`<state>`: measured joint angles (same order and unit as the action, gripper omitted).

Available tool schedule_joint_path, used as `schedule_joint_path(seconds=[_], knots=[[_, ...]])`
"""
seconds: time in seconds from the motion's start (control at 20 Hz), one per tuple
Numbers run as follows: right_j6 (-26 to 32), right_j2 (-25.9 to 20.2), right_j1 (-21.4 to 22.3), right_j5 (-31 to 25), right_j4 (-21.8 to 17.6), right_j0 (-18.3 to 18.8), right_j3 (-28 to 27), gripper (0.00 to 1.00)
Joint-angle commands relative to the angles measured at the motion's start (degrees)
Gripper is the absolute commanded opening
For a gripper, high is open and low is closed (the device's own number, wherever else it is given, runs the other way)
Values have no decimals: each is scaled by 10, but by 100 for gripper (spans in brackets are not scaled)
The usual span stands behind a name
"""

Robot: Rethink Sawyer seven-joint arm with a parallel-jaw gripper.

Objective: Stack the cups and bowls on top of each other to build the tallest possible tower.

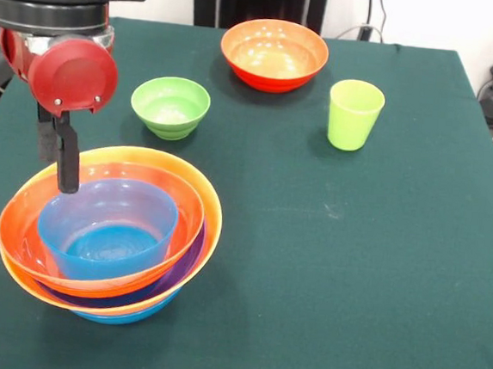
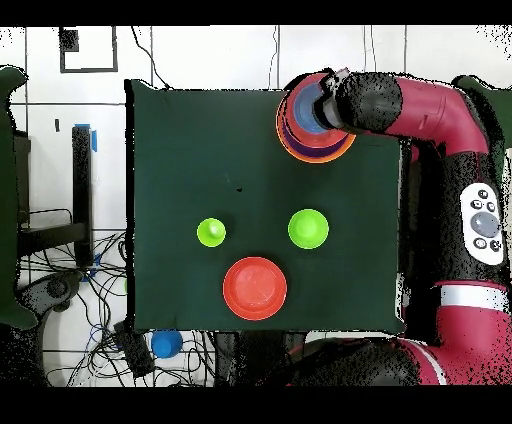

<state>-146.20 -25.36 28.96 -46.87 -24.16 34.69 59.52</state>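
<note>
The tower [image 1: 195,199] stands at the front left of the table: a blue bowl [image 1: 109,224] sits on top inside orange rims, with a purple rim and a blue base showing below. My gripper [image 1: 64,177] hangs over the tower's far left rim, its tip just above the top blue bowl's edge. A small lime-green bowl [image 1: 170,106], a red-orange bowl [image 1: 274,55] and the lime-green cup [image 1: 354,114] stand apart behind. In the overhead view the arm covers part of the tower [image 2: 305,148], with the gripper [image 2: 325,105] above it.
The table [image 1: 325,269] has a dark green cloth. From above, the cup [image 2: 211,233], green bowl [image 2: 308,228] and red-orange bowl [image 2: 255,287] sit in its lower half. A blue round object [image 2: 166,343] lies off the table among cables.
</note>
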Motion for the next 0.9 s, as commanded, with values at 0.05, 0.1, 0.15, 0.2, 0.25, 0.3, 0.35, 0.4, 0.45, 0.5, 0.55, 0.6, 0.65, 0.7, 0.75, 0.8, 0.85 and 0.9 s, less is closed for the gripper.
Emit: schedule_joint_path(seconds=[0.05, 0.1, 0.15, 0.2, 0.25, 0.3, 0.35, 0.4, 0.45, 0.5, 0.55, 0.6, 0.65, 0.7, 0.75, 0.8, 0.85, 0.9], knots=[[64, 15, 5, -77, -2, -26, 13, 100], [54, 19, 9, -73, 0, -27, 25, 100], [43, 24, 14, -69, 3, -30, 39, 100], [33, 27, 19, -70, 9, -31, 53, 100], [23, 32, 23, -62, 10, -33, 65, 100], [14, 35, 26, -62, 14, -35, 74, 100], [9, 37, 27, -59, 17, -37, 78, 100], [3, 40, 28, -57, 19, -40, 83, 100], [-2, 43, 28, -55, 22, -42, 87, 100], [-8, 45, 29, -53, 25, -44, 91, 100], [-12, 48, 33, -51, 28, -45, 100, 100], [-17, 51, 34, -49, 31, -48, 103, 100], [-20, 56, 36, -42, 32, -51, 108, 100], [-19, 58, 36, -41, 35, -53, 107, 100], [-19, 62, 36, -33, 33, -56, 107, 100], [-17, 65, 34, -28, 32, -59, 100, 100], [-12, 66, 34, -28, 32, -60, 98, 100], [-8, 67, 34, -27, 33, -60, 96, 100]])
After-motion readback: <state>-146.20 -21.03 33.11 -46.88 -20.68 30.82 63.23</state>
